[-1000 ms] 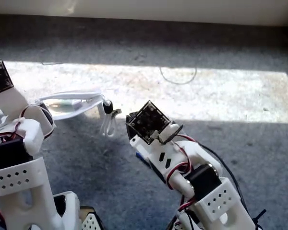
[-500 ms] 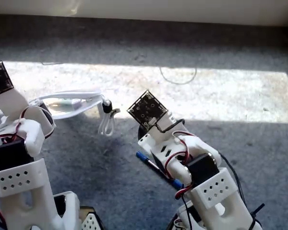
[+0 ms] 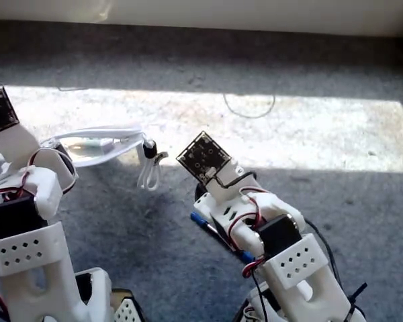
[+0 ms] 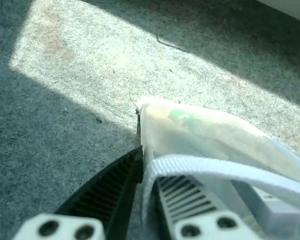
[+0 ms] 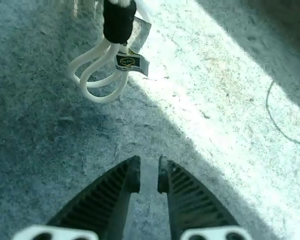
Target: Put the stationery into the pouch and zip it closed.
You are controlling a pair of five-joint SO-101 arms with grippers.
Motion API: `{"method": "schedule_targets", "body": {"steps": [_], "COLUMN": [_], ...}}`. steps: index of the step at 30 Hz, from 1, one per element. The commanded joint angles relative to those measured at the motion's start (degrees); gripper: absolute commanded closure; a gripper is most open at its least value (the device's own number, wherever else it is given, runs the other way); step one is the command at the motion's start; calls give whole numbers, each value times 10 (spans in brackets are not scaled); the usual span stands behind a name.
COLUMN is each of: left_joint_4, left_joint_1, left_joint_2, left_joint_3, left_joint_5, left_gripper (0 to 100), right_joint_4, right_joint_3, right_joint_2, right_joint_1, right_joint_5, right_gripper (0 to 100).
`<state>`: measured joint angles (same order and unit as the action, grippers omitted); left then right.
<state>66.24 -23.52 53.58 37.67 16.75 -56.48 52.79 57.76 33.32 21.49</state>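
A clear pouch (image 3: 94, 144) with a white zip edge hangs above the carpet at the left. My left gripper (image 4: 142, 160) is shut on the pouch (image 4: 205, 130) at its end. The zip pull (image 3: 150, 168), a black bead with white cord loops, dangles from the pouch's right end. The same zip pull (image 5: 110, 55) hangs ahead of my right gripper (image 5: 148, 172), which is slightly open with nothing between its fingers. A blue pen (image 3: 215, 231) lies on the carpet, partly under the right arm.
A thin wire loop (image 3: 248, 107) lies on the sunlit strip of carpet beyond the arms, and the wire loop (image 5: 280, 117) also curves far ahead of the right gripper. A pale wall edge (image 3: 201, 13) bounds the far side.
The right arm has drawn back toward its base and lifted, uncovering the blue pen on the carpet. The left arm and the pouch have not moved.
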Motion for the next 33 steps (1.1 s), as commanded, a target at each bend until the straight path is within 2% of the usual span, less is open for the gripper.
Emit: {"method": "schedule_targets", "body": {"steps": [1,8,17,21,27,33], "left_joint_4": [-13,-12,-12,-12,-12,-14], "left_joint_1": [-6,-7,-7,-7,-7,-7], "left_joint_2": [14,14,14,14,14,14], "left_joint_3": [-6,-6,-7,-7,-6,-5], "left_joint_5": [4,4,4,4,4,4], "left_gripper": [992,992,992,992,992,992], "right_joint_4": [0,0,25,72,80,81], "right_joint_3": [8,69,111,145,149,142], "right_joint_2": [-5,-5,-5,-5,-10,-122], "right_joint_1": [-7,-6,87,87,87,86], "right_joint_5": [-4,-1,-3,-2,-1,-1], "right_gripper": [871,868,868,868,868,868]}}
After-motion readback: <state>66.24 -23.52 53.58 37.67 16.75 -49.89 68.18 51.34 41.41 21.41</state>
